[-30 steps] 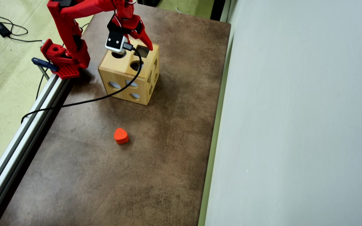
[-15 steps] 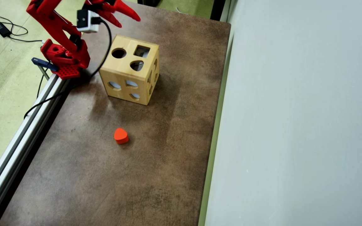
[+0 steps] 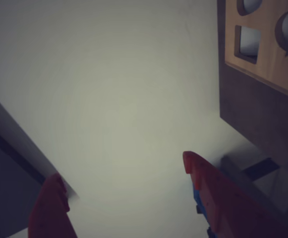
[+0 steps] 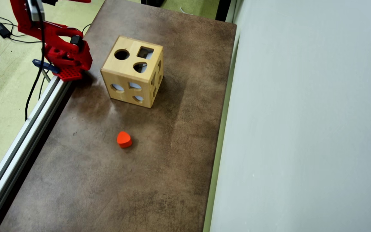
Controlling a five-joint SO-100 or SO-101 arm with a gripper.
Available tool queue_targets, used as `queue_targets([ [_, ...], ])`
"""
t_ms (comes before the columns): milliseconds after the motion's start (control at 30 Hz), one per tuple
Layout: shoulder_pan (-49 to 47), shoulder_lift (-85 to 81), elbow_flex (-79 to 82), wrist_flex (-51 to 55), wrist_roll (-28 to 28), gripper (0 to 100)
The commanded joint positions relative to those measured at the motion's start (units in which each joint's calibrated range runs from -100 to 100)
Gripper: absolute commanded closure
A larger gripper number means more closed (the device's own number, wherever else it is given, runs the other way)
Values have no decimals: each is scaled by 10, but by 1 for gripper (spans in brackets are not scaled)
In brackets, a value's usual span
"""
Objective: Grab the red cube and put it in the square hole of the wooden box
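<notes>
Three openings are showing on the top face of the wooden box [image 4: 132, 72], which is sitting on the brown desk [image 4: 108, 180], the square hole [image 4: 145, 52] lying right of the round one in the overhead view. The red cube is appearing in neither view, while an orange heart-like block [image 4: 124, 139] is lying well apart from the box. In the wrist view the gripper [image 3: 121, 178] is standing spread wide with nothing between its fingers, facing a pale wall.

Arm [image 4: 48, 38] swung back from over the wooden box [image 4: 130, 72] to its base, fingers [image 3: 205, 191] spread.
</notes>
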Motion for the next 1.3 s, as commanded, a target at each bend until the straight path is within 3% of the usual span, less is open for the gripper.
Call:
queue_targets([
  [0, 3, -86, 65, -5, 4, 63],
  [233, 17, -143, 91, -6, 6, 63],
  [433, 171, -150, 91, -4, 10, 63],
  [567, 230, -151, 110, -2, 42, 63],
  [1267, 227, -215, 220, -2, 157, 63],
])
